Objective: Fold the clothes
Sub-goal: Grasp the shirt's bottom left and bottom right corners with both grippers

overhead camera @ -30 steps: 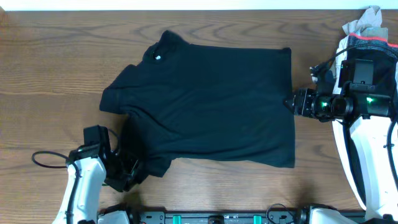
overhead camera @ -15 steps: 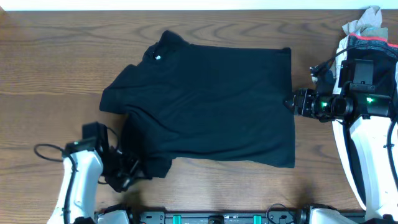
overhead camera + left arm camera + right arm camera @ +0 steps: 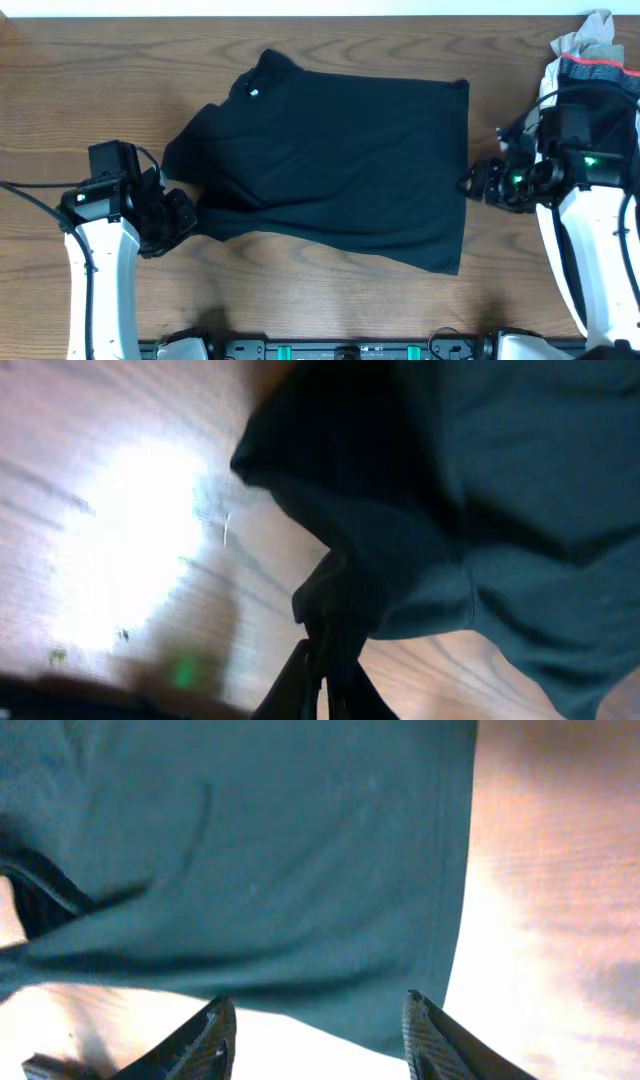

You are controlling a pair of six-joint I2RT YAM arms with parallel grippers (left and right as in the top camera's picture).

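Fabric of the black shirt (image 3: pixel 340 160) is clamped in the left claw (image 3: pixel 322 678); the right claw (image 3: pixel 318 1035) is held apart, the shirt's hem just ahead on the surface (image 3: pixel 100 60).

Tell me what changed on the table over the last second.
The left gripper, shut on the shirt's near sleeve, carried it away from the near table edge and leftward, drawing the sleeve in. The open right gripper slid slightly nearer beside the hem. The pile of clothes stayed put.
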